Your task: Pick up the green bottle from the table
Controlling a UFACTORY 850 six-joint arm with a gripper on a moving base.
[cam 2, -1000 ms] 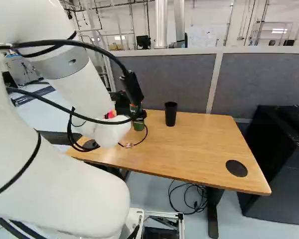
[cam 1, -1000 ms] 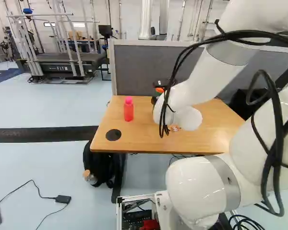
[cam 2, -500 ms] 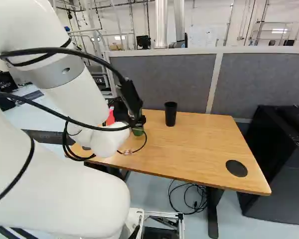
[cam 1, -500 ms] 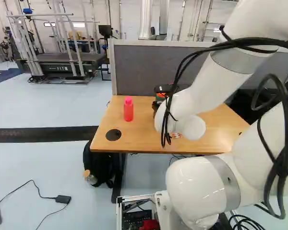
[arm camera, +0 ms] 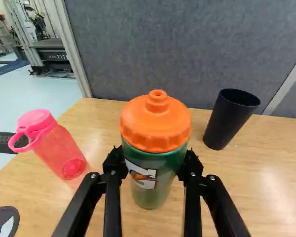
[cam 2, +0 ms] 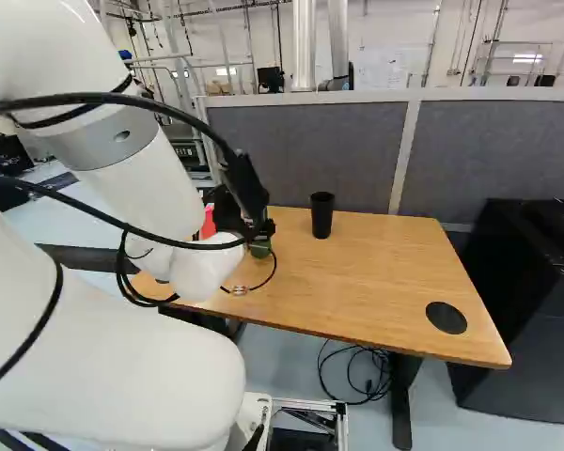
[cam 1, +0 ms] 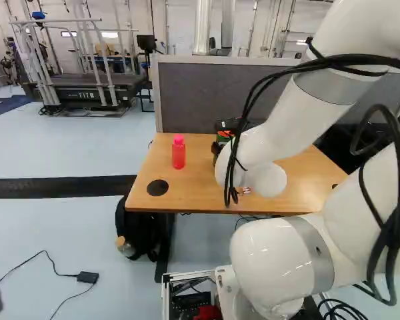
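Note:
Both fingers of my gripper (cam 2: 241,212) are shut on the green bottle (cam 2: 260,248), near the table's far side. Seen from the wrist, the gripper (arm camera: 153,165) clasps the bottle (arm camera: 150,190) from two sides, just below its orange lid (arm camera: 156,123). The bottle stands upright between the fingers; whether its base touches the wooden table (arm camera: 266,197) I cannot tell. In the left base view my arm and its cables partly cover gripper and bottle.
A pink bottle (cam 1: 179,153) stands left of the green one, a black cup (cam 2: 321,215) right of it. A grey partition (cam 2: 310,150) rises behind the table. Black cabinet (cam 2: 526,301) right of the table; loose cables below it.
The arm has shifted slightly, to the right in the left base view, and its gripper has come a little lower. The green bottle has moved with it. The base has not moved.

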